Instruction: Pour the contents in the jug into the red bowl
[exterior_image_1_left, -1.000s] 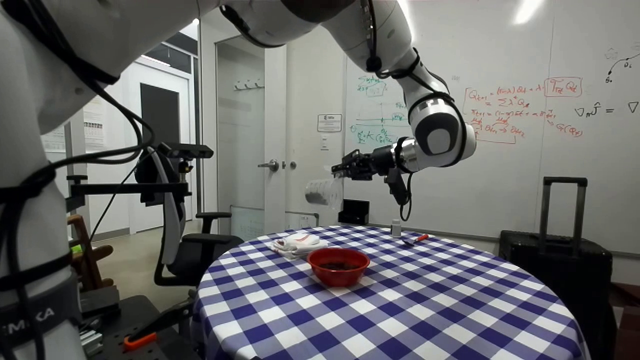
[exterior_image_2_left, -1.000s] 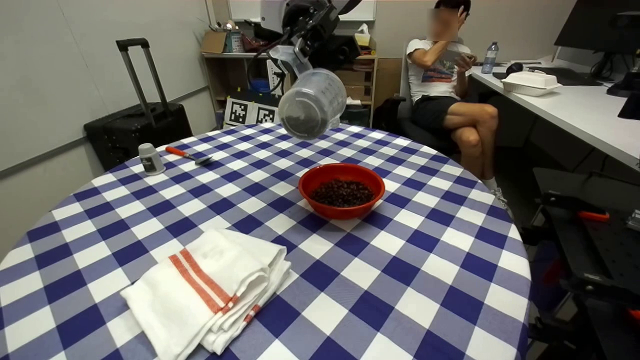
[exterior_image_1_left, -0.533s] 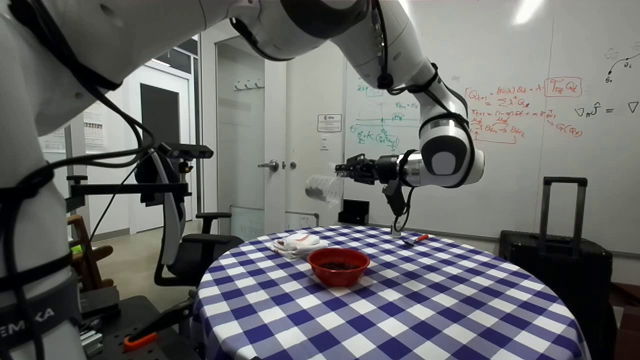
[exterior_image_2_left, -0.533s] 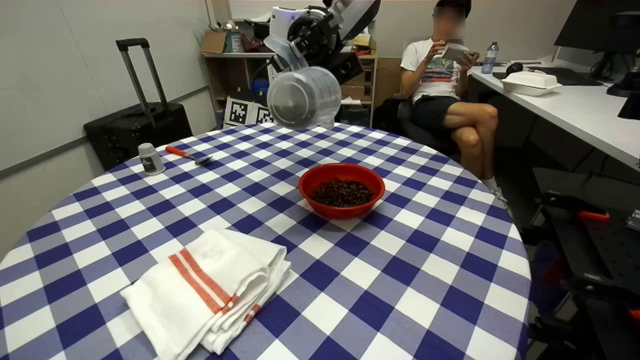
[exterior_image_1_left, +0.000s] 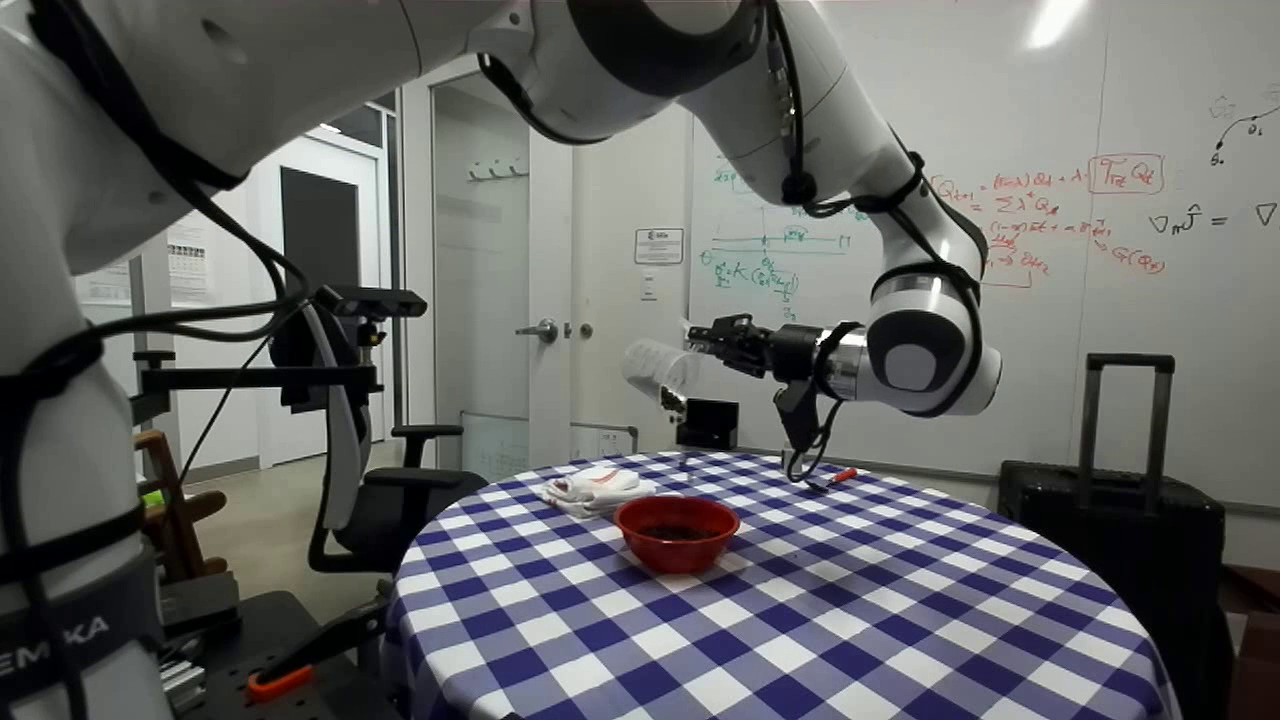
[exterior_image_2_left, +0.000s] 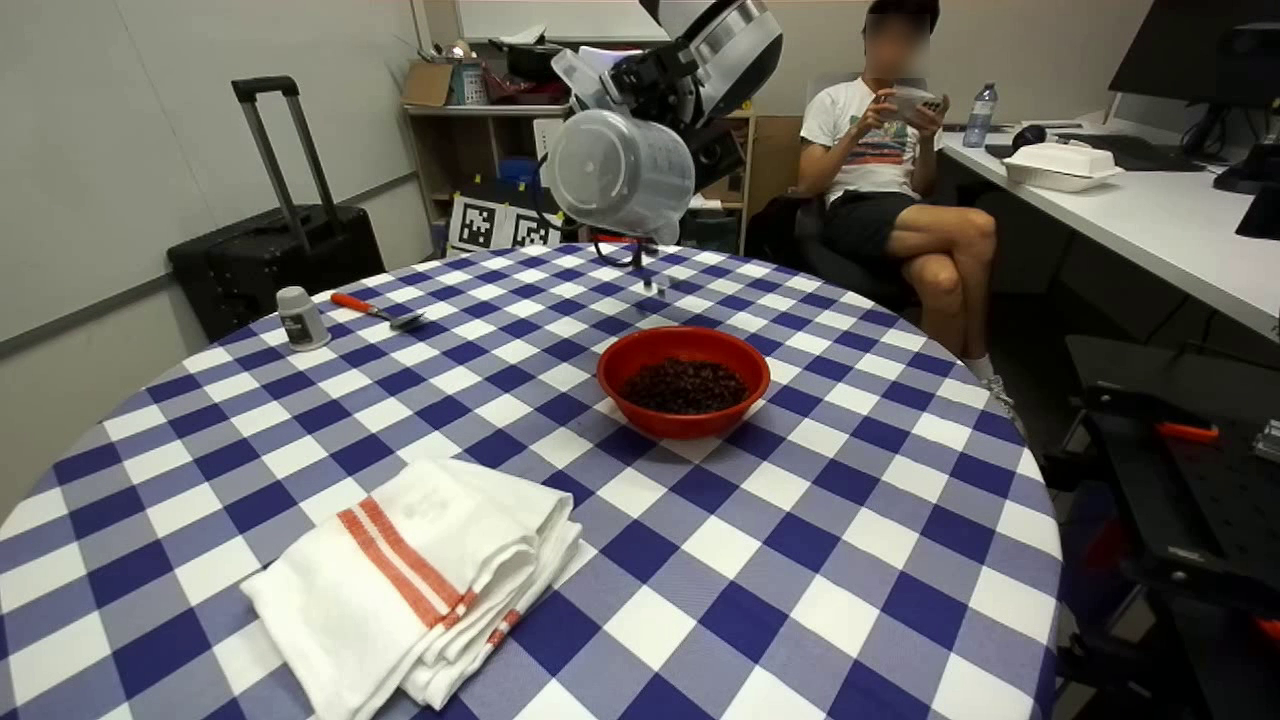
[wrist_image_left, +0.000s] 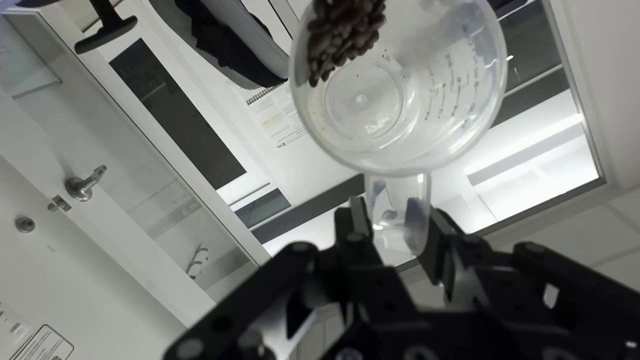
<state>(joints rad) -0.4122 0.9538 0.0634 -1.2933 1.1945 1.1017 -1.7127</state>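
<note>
Claw (wrist_image_left: 398, 222) is gripping the jug (exterior_image_2_left: 625, 170) by its handle, above the table (exterior_image_2_left: 800, 560). Versus earlier, jug is tipping further and dark contents (wrist_image_left: 345, 40) are now spilling from its mouth, some lying inside, more lying in the red bowl (exterior_image_2_left: 690, 424). Bowl is sitting lower, in from the edges. Cloth (exterior_image_2_left: 400, 570) is lying near one edge, spoon (exterior_image_2_left: 377, 311) and small container (exterior_image_2_left: 302, 320) near another, leaving room around the bowl.

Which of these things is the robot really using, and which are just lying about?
Part of the pour:
clear jug, tilted
end effector, holding the jug
red bowl
dark bean-like contents, in jug and bowl

Apparently just lying about:
folded towel
orange-handled spoon
small grey container
black suitcase
</note>
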